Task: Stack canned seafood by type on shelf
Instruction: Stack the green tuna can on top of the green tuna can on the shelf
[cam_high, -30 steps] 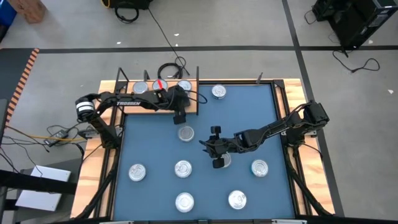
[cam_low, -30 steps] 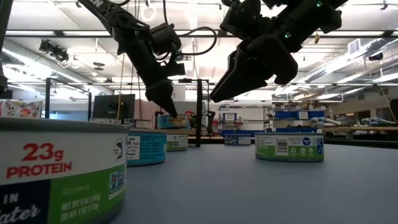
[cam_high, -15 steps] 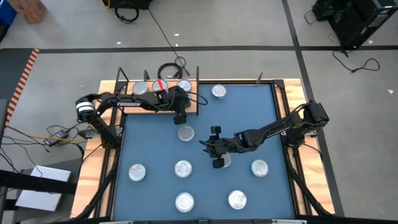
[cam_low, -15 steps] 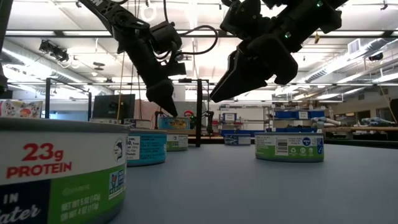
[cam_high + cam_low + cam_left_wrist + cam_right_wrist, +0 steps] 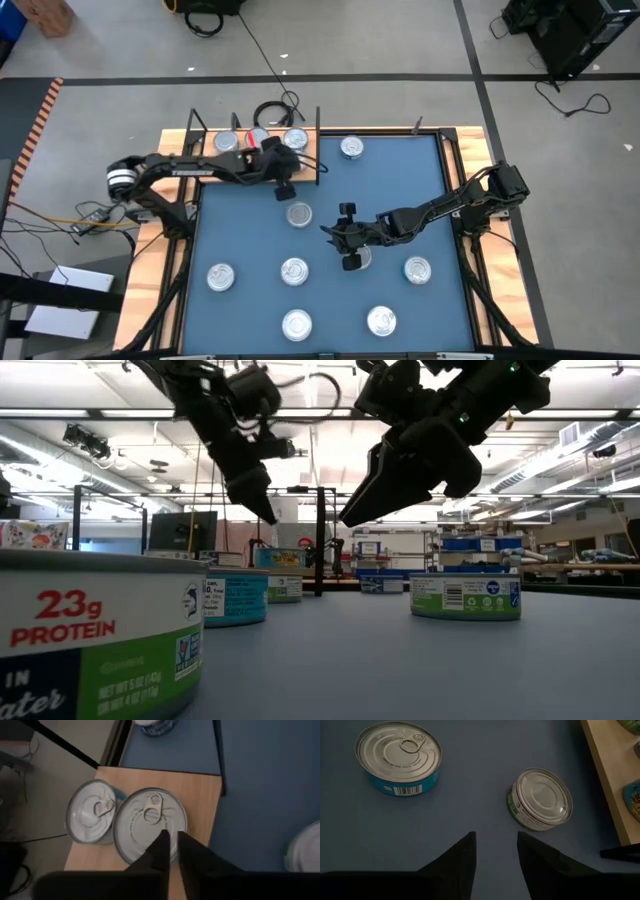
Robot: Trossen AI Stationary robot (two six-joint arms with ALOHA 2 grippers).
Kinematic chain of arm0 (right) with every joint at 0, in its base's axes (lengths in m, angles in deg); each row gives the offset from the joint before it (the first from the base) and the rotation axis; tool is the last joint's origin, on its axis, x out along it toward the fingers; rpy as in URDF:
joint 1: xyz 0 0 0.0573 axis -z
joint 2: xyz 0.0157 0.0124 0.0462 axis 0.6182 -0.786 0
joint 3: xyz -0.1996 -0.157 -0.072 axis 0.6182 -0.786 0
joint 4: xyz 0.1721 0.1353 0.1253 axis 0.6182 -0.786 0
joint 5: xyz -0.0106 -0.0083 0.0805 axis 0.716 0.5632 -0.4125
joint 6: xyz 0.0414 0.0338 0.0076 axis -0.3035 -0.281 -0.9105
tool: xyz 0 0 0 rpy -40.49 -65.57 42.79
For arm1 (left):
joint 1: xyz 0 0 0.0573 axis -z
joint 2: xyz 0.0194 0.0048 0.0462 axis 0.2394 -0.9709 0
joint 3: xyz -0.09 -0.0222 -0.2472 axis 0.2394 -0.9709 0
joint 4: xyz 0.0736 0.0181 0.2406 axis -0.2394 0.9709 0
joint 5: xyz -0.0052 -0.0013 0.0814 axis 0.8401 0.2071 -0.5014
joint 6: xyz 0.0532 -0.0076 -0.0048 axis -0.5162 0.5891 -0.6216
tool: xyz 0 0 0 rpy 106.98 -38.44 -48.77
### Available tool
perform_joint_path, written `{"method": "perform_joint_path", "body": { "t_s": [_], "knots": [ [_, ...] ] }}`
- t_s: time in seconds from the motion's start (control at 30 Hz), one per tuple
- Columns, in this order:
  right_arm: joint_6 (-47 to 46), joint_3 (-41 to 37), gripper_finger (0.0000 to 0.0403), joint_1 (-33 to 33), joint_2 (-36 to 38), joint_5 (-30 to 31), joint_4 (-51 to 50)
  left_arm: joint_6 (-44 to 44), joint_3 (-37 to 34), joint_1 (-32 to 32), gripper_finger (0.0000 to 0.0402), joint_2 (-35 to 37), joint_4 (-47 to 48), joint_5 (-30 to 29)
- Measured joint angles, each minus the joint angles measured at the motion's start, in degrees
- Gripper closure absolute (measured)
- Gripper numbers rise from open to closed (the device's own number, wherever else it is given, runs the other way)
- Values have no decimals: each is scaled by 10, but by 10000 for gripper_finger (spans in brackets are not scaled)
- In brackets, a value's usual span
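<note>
Left claw (image 5: 170, 837) nearly closed, empty, above tins (image 5: 150, 822) on shelf (image 5: 200, 795) at the counter's far edge. Right claw (image 5: 496, 842) parted, empty, hovering mid-mat (image 5: 250, 240). More tins (image 5: 294, 270) scattered on mat; one (image 5: 360, 258) under right claw.

Shelf (image 5: 310, 172) crowded: tins (image 5: 228, 142) fill its far side, black uprights (image 5: 318, 128) at corners. Mat (image 5: 240, 235) centre-left open between scattered tins; right arm (image 5: 430, 212) blocks the middle right.
</note>
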Motion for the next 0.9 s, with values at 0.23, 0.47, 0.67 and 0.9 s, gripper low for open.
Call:
{"method": "perform_joint_path", "body": {
  "t_s": [0.23, 0.47, 0.67, 0.9],
  "knots": [
    [-7, 0, 279, 0, 0, -2, -3, 43, -106, 37, 397, 92, -82, 0],
    [-36, 0, 348, 0, 0, -4, -4, 57, -224, 106, 398, 174, -220, 1],
    [-102, 0, 395, -6, 0, -48, -63, 57, -331, 160, 398, 219, -405, 22],
    [-207, 10, 378, -46, 0, -83, -154, 41, -388, 205, 398, 226, -527, 50]
  ]
}}
